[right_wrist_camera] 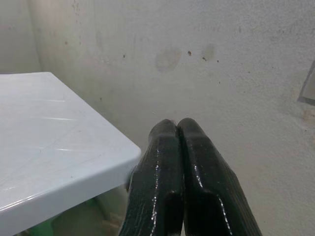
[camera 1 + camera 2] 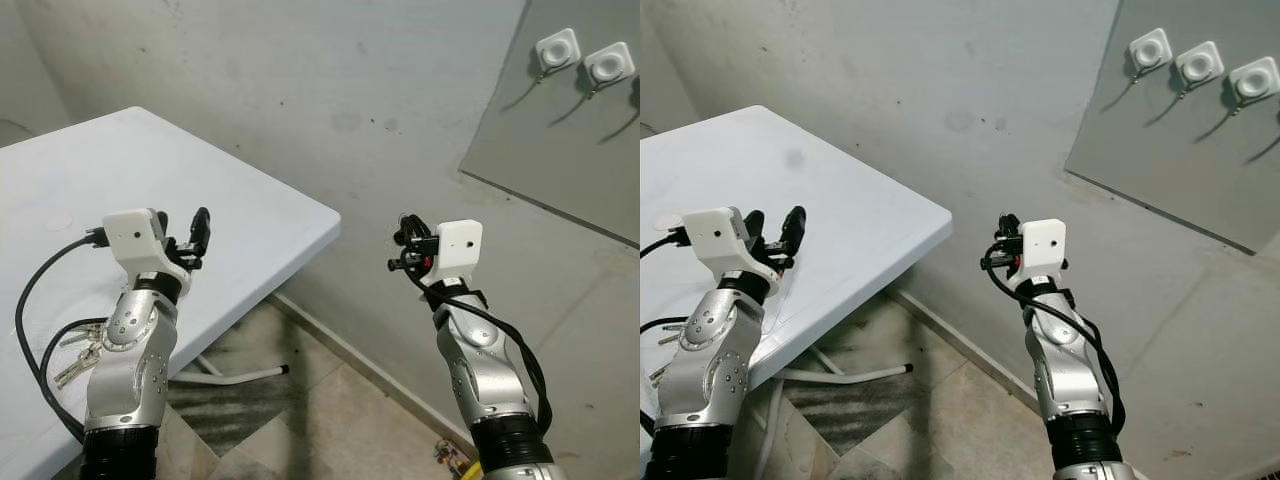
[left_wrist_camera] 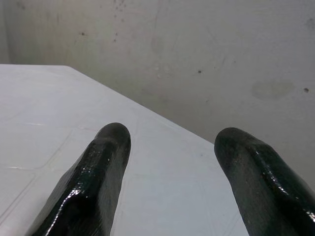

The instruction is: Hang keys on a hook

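With its fingers spread apart and holding nothing, the left gripper (image 2: 195,240) is hovering above the white table (image 2: 250,200), while the keys (image 2: 78,352), likely light, rigid and slippery, best pinched by the ring, are lying beside its forearm.

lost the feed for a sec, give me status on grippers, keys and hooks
Left gripper open, over the table. Right gripper shut, empty, off the table's corner. Keys on the table by the left arm, not picked up. Hooks on wall panel, nothing blocking.
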Controlling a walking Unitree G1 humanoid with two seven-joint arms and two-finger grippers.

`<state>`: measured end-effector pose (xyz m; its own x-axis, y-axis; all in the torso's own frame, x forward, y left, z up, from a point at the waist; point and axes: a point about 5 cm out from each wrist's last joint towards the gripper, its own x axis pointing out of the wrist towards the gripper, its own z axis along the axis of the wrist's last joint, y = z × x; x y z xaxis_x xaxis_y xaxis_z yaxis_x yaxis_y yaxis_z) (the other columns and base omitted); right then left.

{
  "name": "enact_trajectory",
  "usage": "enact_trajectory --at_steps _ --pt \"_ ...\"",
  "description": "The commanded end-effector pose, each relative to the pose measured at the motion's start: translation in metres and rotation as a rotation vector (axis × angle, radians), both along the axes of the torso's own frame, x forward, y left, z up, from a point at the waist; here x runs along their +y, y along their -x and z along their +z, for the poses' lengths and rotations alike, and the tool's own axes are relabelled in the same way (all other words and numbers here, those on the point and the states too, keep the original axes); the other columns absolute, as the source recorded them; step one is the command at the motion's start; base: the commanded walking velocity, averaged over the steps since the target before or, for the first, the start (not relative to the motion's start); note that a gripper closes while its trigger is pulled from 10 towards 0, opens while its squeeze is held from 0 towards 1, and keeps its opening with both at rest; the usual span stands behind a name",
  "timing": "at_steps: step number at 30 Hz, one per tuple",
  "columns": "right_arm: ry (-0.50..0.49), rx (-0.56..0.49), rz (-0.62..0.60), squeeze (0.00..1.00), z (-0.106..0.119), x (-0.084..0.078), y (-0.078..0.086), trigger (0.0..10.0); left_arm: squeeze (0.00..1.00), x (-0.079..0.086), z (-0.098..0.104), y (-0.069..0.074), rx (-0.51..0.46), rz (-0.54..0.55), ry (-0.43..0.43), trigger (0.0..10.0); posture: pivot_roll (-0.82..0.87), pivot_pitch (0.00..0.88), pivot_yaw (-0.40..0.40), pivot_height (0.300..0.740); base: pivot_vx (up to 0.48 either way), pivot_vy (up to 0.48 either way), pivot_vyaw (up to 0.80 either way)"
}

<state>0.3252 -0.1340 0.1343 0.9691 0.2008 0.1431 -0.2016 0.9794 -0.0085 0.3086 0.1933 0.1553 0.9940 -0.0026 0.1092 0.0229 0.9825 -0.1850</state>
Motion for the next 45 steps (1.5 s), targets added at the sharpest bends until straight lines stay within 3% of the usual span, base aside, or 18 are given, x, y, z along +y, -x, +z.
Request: enact_trajectory --at_steps 1,9,24,45 --pt "-0.011 -0.023 -0.005 0.0 0.0067 -0.001 -0.0017 10.0 0.0 -0.0014 0.0051 -0.0008 -0.013 -0.011 -0.001 10.0 -0.09 0.0 -0.03 0.724 0.0 0.0 0.0" --pt "-0.011 -0.023 -0.005 0.0 0.0065 -0.0011 -0.0017 10.0 0.0 -0.0015 0.0054 -0.001 -0.015 -0.014 -0.001 10.0 -0.09 0.0 -0.03 0.724 0.0 0.0 0.0" --pt "-0.005 -0.011 -0.007 0.0 0.0059 -0.0008 -0.0028 10.0 0.0 -0.0029 0.007 -0.0015 -0.024 -0.025 0.009 10.0 -0.09 0.0 -0.029 0.724 0.276 0.0 0.0" --pt "0.007 0.001 0.011 0.0 0.0036 0.0015 -0.0021 10.0 0.0 -0.0055 0.0062 -0.001 -0.019 -0.025 0.004 10.0 -0.1 0.0 -0.032 0.724 0.225 0.0 -0.58"
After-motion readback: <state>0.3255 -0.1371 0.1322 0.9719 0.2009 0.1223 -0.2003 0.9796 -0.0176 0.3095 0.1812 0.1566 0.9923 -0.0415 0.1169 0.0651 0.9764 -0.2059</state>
